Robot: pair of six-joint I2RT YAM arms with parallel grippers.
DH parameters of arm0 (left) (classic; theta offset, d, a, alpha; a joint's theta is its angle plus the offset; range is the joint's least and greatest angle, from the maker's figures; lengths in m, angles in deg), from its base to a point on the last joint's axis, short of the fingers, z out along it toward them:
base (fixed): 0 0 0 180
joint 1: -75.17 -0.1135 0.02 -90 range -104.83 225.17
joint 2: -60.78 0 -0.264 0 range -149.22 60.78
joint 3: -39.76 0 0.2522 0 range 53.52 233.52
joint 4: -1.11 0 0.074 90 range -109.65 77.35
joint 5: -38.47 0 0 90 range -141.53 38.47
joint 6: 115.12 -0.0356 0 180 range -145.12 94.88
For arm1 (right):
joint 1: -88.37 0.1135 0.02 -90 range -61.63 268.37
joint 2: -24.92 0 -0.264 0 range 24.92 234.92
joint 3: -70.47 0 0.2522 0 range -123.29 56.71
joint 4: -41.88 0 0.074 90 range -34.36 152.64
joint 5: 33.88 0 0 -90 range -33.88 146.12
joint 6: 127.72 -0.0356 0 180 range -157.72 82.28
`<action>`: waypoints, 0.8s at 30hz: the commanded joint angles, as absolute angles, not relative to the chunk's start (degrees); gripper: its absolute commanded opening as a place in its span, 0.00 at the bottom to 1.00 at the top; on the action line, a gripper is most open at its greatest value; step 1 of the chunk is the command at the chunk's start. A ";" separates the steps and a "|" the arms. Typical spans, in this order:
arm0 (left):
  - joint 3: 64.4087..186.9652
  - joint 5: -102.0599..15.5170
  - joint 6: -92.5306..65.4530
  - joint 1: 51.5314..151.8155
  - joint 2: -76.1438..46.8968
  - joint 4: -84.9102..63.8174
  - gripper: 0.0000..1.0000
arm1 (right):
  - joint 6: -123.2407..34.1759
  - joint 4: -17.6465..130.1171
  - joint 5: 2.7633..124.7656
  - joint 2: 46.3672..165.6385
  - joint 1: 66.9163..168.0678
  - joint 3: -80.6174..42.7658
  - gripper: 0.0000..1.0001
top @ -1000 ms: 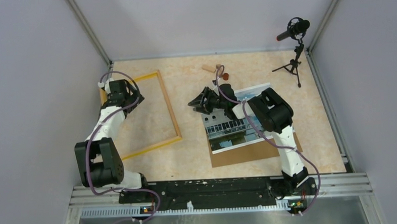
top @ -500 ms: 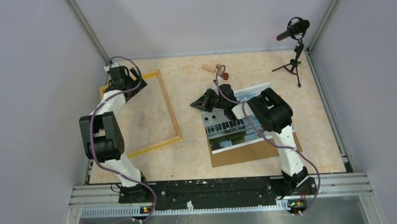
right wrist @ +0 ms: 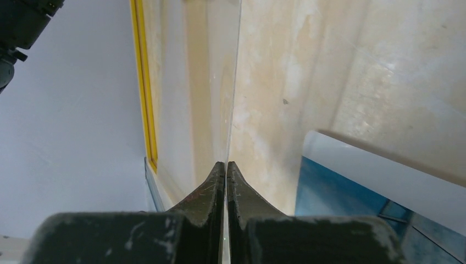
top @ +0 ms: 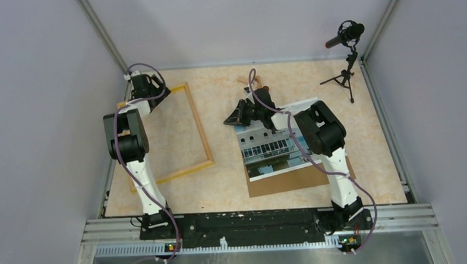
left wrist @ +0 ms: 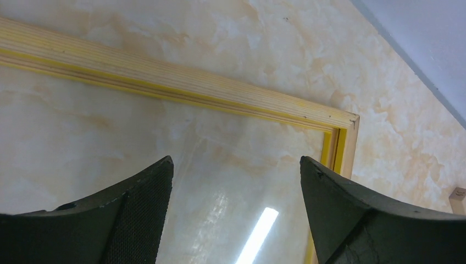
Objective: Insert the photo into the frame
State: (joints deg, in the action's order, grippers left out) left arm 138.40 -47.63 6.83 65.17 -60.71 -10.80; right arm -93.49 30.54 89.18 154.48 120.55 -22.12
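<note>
Hovering upper left of the top view, your L gripper (left wrist: 235, 165) gapes over the frame (left wrist: 165, 82) corner. R gripper (right wrist: 226, 165) pinches a thin clear sheet (right wrist: 233, 82). Photo (top: 274, 157) lies centre-right on brown backing board (top: 298, 178).

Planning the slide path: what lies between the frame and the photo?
Top view: bare tabletop between the frame and the photo; the right gripper sits by the photo's far-left corner.
</note>
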 commanded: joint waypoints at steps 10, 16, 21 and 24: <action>136.20 -46.80 10.24 65.02 -63.11 8.19 0.87 | -83.32 43.80 91.08 147.18 116.34 -22.32 0.00; 140.54 -45.69 13.55 65.21 -68.14 8.24 0.87 | -82.64 42.93 91.49 146.03 114.94 -20.80 0.00; 144.29 -42.28 16.75 66.91 -72.44 8.05 0.87 | -82.89 41.93 92.06 145.80 114.35 -20.13 0.00; 146.80 -42.14 16.17 69.28 -74.55 8.01 0.87 | -82.93 41.52 92.16 145.15 113.68 -19.36 0.00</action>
State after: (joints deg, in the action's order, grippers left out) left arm 143.32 -44.31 15.07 66.27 -71.44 7.12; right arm -84.59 43.15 91.80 149.19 114.76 -20.44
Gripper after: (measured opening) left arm 0.866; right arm 0.005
